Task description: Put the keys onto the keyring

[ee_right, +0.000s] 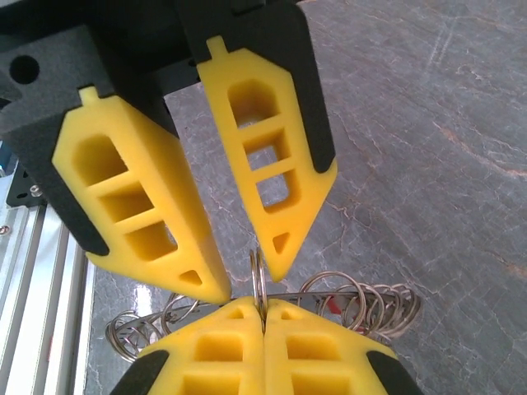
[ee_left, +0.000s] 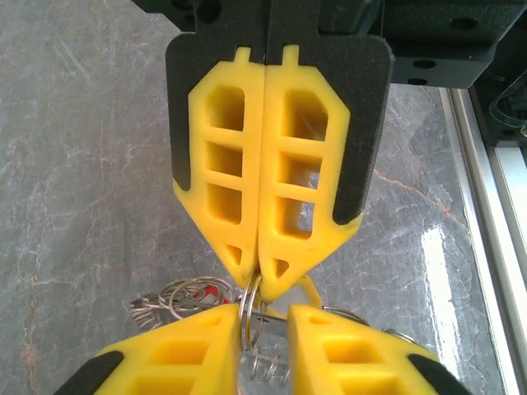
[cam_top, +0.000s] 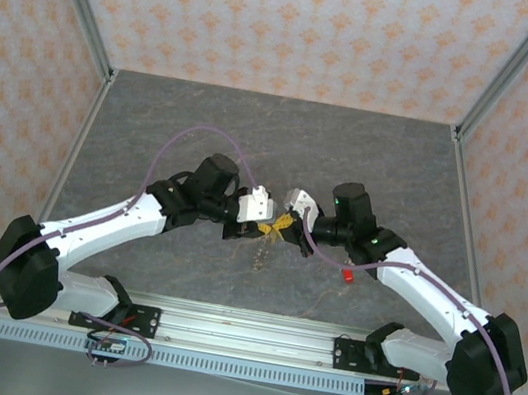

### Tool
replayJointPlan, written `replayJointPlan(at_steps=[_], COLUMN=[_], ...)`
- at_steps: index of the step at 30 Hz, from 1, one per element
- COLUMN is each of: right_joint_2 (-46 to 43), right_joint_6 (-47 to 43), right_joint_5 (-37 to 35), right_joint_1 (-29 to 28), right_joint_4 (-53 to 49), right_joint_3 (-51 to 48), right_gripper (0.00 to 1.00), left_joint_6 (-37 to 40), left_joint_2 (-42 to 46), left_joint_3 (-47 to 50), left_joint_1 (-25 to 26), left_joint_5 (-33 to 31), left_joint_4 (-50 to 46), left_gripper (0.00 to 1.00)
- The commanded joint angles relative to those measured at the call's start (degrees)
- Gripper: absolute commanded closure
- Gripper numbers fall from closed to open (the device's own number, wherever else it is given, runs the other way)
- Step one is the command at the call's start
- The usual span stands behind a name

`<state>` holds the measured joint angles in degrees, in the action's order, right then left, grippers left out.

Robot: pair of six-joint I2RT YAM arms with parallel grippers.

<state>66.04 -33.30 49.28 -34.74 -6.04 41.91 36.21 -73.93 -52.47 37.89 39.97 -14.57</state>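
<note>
The keyring [ee_right: 258,265] is thin, hard and slippery; the right gripper [ee_right: 263,303] pinches its rim, with the left gripper [ee_right: 245,285] slightly open around it

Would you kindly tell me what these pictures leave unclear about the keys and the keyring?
- The keyring, right wrist view: its lower part is hidden between the shut fingers of the right gripper, so whether any key hangs on it cannot be told.
- The red speck, left wrist view: half hidden among the wire rings; possibly a key head.
- The small red thing, top view: too small to identify.
</note>
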Motion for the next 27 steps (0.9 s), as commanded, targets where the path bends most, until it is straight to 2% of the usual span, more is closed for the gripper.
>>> replayJointPlan(at_steps=[1, 4, 6, 9, 12, 15, 18, 27], right_joint_2=[-1.6, -1.7, -1.8, -2.4, -2.9, -1.3, -0.1, -0.3], right_joint_6=[-0.2, -0.1, -0.1, -0.4, 0.2, 1.7, 6.3, 8.1], right_joint_5=[1.4, 1.8, 1.9, 1.0, -0.5, 2.8, 5.6, 6.3], right_joint_1=[-0.5, -0.4, -0.4, -0.4, -0.4, 0.3, 1.1, 3.1], right_joint_4=[3.5, 3.4, 3.4, 3.4, 3.2, 3.6, 9.8, 13.9], right_joint_3=[0.4, 0.4, 0.4, -0.1, -1.0, -2.2, -4.8, -7.0], right_gripper=[1.00, 1.00, 1.00, 1.00, 0.95, 0.89, 0.86, 0.84], left_joint_6=[0.9, 1.1, 1.1, 0.9, -0.9, -3.5, -4.7, -7.4], left_joint_2=[-0.2, -0.3, -0.3, -0.3, 1.2, 2.8, 3.3, 3.6], left_joint_3=[-1.9, -2.2, -2.4, -2.5, -0.5, 2.1, 2.9, 4.8], left_joint_1=[0.4, 0.4, 0.4, 0.4, 0.1, -0.6, -0.9, -1.9], left_joint_5=[-0.6, -0.9, -0.9, -1.4, 0.9, 6.1, 9.3, 11.6], left_joint_4=[-1.6, -1.9, -2.1, -2.2, 1.6, 8.1, 10.8, 15.4], left_gripper=[0.85, 0.92, 1.00, 1.00, 1.00, 1.00, 1.00, 1.00])
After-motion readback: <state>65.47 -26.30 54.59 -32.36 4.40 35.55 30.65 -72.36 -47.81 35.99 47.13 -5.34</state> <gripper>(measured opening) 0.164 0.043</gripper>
